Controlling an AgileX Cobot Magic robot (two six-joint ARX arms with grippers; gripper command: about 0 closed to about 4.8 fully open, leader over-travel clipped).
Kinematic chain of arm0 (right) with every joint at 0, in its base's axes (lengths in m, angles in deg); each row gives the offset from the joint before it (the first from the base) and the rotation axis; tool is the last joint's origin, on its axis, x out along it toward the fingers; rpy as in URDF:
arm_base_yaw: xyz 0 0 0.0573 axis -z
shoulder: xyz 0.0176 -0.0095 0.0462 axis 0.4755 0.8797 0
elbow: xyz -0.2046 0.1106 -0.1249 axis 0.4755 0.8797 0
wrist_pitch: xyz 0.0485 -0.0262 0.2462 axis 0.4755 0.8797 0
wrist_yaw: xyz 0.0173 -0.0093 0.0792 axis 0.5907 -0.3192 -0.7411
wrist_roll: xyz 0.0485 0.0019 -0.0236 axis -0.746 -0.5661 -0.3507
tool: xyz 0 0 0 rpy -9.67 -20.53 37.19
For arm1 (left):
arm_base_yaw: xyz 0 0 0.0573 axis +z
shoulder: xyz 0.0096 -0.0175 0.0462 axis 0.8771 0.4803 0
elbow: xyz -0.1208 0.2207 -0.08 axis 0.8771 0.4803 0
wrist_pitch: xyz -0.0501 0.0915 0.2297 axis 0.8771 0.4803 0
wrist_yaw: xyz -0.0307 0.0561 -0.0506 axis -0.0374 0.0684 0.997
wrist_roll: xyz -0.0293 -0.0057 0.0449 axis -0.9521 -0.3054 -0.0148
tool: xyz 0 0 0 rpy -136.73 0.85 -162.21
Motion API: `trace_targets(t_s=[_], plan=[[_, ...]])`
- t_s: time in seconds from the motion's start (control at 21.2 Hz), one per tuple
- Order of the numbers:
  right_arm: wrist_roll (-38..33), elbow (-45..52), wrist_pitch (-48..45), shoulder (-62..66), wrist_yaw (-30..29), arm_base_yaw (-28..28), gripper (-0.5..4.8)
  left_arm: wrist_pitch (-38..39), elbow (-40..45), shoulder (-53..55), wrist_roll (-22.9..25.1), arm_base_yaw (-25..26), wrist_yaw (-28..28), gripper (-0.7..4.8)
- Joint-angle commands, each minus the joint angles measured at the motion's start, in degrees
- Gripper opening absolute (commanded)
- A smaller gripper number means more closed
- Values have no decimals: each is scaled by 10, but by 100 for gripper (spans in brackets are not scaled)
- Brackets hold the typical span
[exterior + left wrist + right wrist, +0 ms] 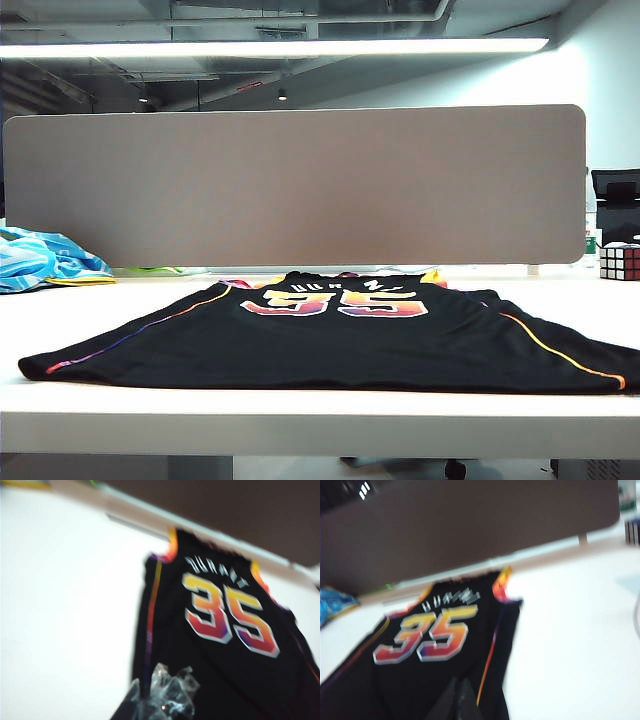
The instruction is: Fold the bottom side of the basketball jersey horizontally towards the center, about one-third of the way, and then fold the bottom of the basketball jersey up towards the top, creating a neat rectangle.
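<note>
The black basketball jersey (330,345) lies flat on the white table (300,412), its gradient 35 facing up and its hem along the near edge. Neither arm shows in the exterior view. In the left wrist view my left gripper (165,692), its fingertips wrapped in clear film and pressed together, hovers over the jersey (225,630) close to one piped side edge. In the right wrist view my right gripper (460,697) has its dark fingertips touching, shut on nothing, above the jersey (435,645) near the other piped side.
A crumpled blue-and-white cloth (40,262) lies at the table's far left. A Rubik's cube (620,262) stands at the far right. A grey partition panel (300,185) runs along the table's back edge.
</note>
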Motion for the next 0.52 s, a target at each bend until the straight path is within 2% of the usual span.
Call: trace_targets(t_s=[0.05, 0.19, 0.24, 0.43, 0.52], plan=[[-1, -24, 46, 47, 4, 0, -4, 6, -53, 116, 2, 1, 99, -6], [2, -50, 61, 120, -9, 0, -4, 21, -93, 200, 2, 1, 148, -6], [13, -76, 71, 187, -20, 0, -4, 21, -110, 244, 3, 1, 165, -6], [60, -156, 117, 353, -37, 0, -4, 20, -117, 297, 5, 1, 164, -6], [80, -196, 140, 420, -50, 1, -4, 20, -117, 309, 22, 1, 165, 6]])
